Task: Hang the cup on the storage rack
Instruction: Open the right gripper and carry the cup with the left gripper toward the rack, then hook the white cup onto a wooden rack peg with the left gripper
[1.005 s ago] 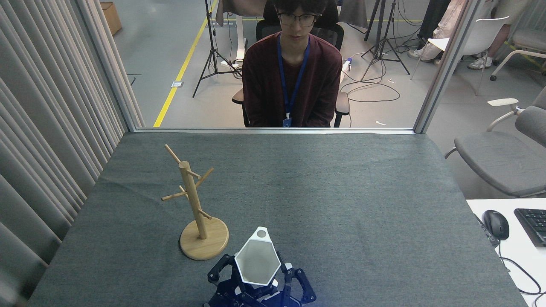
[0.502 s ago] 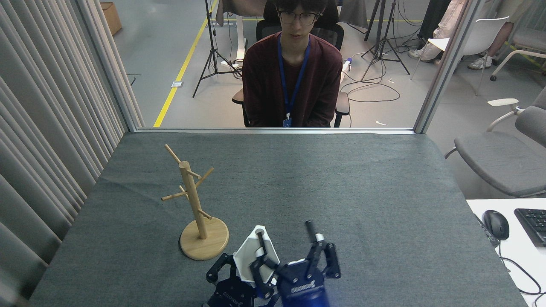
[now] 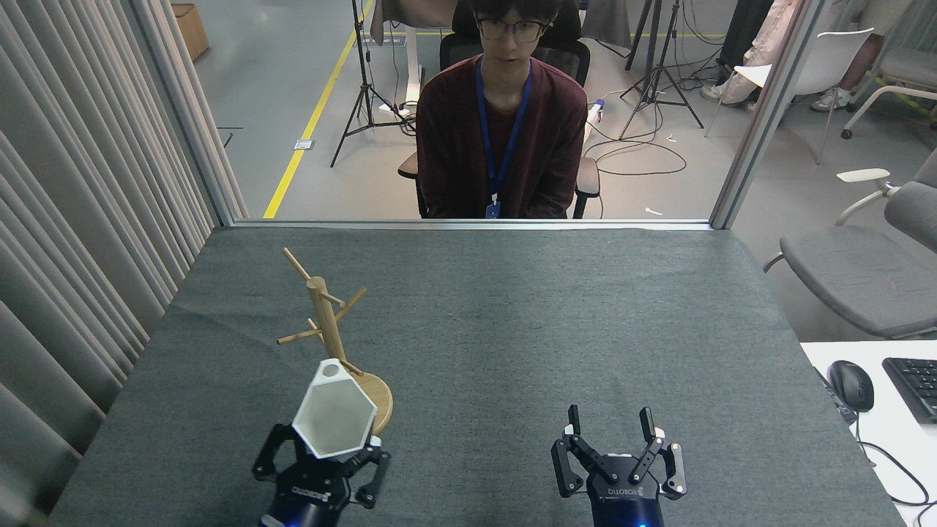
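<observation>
The white hexagonal cup (image 3: pixel 333 411) is held upright, mouth towards me, in my left gripper (image 3: pixel 322 460), which is shut on its lower part. Its rim tab with the round hole (image 3: pixel 331 370) points away, close to the lowest peg of the storage rack (image 3: pixel 327 322). The wooden rack stands on its round disc base (image 3: pixel 381 399) just behind the cup, which hides part of that base. My right gripper (image 3: pixel 612 424) is open and empty, low at the near right of the table.
A dark grey cloth (image 3: pixel 512 315) covers the table. A person (image 3: pixel 501 124) sits behind its far edge. Curtains (image 3: pixel 80 219) hang on the left. A white desk with a mouse (image 3: pixel 851 385) and keyboard stands at the right.
My left gripper carried the cup left and towards the rack. My right gripper drew away from the cup to the right and now stands open on its own.
</observation>
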`<control>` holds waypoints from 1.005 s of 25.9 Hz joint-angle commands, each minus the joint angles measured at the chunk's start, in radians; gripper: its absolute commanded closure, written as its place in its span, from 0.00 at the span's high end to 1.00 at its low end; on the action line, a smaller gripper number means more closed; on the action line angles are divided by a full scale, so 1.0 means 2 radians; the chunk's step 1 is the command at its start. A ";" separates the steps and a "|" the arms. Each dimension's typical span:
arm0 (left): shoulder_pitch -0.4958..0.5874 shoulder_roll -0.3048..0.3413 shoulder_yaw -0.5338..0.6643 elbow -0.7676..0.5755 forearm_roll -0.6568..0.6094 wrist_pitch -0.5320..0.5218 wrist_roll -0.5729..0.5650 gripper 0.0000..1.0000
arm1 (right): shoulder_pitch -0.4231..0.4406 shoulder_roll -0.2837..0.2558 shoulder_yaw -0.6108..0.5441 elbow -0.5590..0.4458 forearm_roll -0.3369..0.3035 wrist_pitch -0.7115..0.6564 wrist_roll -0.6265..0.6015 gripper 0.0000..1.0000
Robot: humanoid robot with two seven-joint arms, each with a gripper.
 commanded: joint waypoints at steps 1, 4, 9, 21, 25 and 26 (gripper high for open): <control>-0.001 0.005 0.068 -0.018 -0.001 0.010 0.000 0.40 | 0.007 -0.003 -0.001 0.001 0.006 0.001 0.001 0.99; -0.011 0.010 0.097 -0.014 -0.053 0.033 0.003 0.40 | 0.007 -0.003 -0.001 0.001 0.007 0.001 0.001 0.98; -0.056 0.004 0.100 0.028 -0.235 0.092 0.025 0.39 | 0.007 0.002 -0.001 0.001 0.022 0.002 0.001 0.99; -0.107 -0.007 0.097 0.119 -0.309 0.105 0.037 0.40 | 0.006 -0.002 -0.004 0.001 0.024 0.001 0.001 0.99; -0.135 -0.007 0.097 0.172 -0.324 0.125 0.038 0.40 | 0.005 -0.002 -0.004 0.002 0.024 0.001 0.000 0.98; -0.141 -0.007 0.097 0.182 -0.324 0.127 0.039 0.41 | 0.005 -0.003 -0.005 0.003 0.024 0.000 0.000 0.98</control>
